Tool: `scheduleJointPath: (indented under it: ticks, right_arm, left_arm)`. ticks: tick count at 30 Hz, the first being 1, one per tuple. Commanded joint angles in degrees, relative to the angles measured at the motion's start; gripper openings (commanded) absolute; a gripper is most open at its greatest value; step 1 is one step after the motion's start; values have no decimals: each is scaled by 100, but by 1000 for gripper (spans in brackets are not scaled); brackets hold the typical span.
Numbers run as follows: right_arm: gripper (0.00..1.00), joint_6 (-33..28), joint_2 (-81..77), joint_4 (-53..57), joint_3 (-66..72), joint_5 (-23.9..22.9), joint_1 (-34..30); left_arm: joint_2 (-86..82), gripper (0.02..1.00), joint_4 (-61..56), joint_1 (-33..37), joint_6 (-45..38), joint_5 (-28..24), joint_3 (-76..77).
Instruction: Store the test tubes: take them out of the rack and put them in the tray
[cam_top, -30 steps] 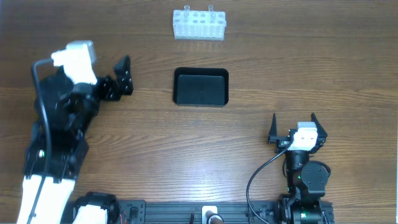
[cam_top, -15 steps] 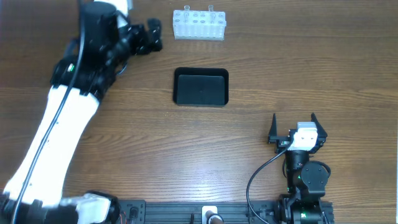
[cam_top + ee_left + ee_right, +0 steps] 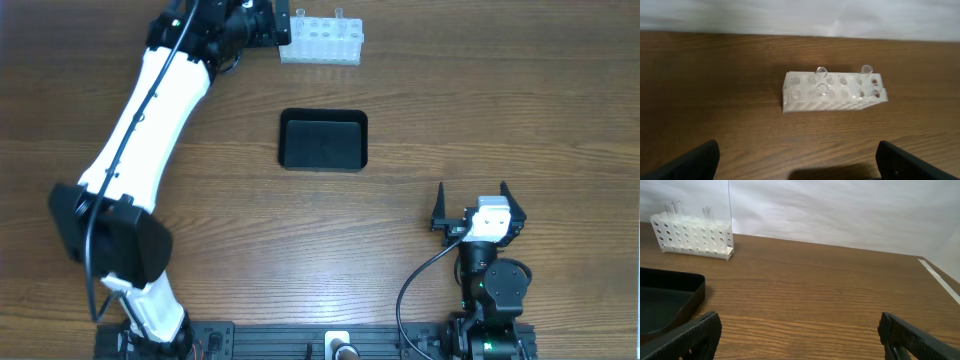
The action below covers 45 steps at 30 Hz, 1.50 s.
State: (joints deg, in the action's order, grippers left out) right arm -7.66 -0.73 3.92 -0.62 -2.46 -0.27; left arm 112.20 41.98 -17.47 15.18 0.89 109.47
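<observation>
A white perforated rack (image 3: pixel 321 42) stands at the table's far edge, with clear test tubes (image 3: pixel 821 74) upright in it. In the left wrist view I see three tubes, one (image 3: pixel 866 72) near the rack's (image 3: pixel 834 93) far end. My left gripper (image 3: pixel 264 24) is open at the rack's left end, a little short of it; its fingers (image 3: pixel 694 162) spread wide with nothing between them. The black tray (image 3: pixel 323 140) lies empty mid-table. My right gripper (image 3: pixel 470 207) stands open near its base, right of the tray and well short of the rack (image 3: pixel 693 235).
A white wall rises just behind the rack. Bare wooden table (image 3: pixel 500 110) stretches to the right of the rack and tray. The tray's edge (image 3: pixel 670 296) shows in the right wrist view, off to one side of my right gripper (image 3: pixel 800 345).
My left arm has swung from the table's left side up and to the right, bringing its gripper next to the rack's left end. The right arm has stayed still.
</observation>
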Motion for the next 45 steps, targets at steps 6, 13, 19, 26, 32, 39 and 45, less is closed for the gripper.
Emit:
scheduleJointPath:
  ticks: [6,13,19,26,32,39,45]
  right_arm:
    - [993,33,46,20,31,52,35]
    - [991,33,46,20,31,52,35]
    - [991,33,46,20,31,52,35]
    - [991,33,46,20,31,52,35]
    - [991,33,46,20,31,52,35]
    - [993,33,46,20,31,52,35]
    - [993,33,46,20,31,52,35]
  left_arm:
    - [1228,996,142,-114,-450,68,1360]
    - [1967,993,330,-190,-450,68,2149]
    - [2262,941,332,-267,-450,66,2293]
    - [2417,941,321,-267,-448,0,2293]
    - [2551,945,243,-267,-402,-2,2295]
    - [2664,941,68,-275,-295,-2,2293]
    - [2732,921,-247,-297,-295,-63,2295]
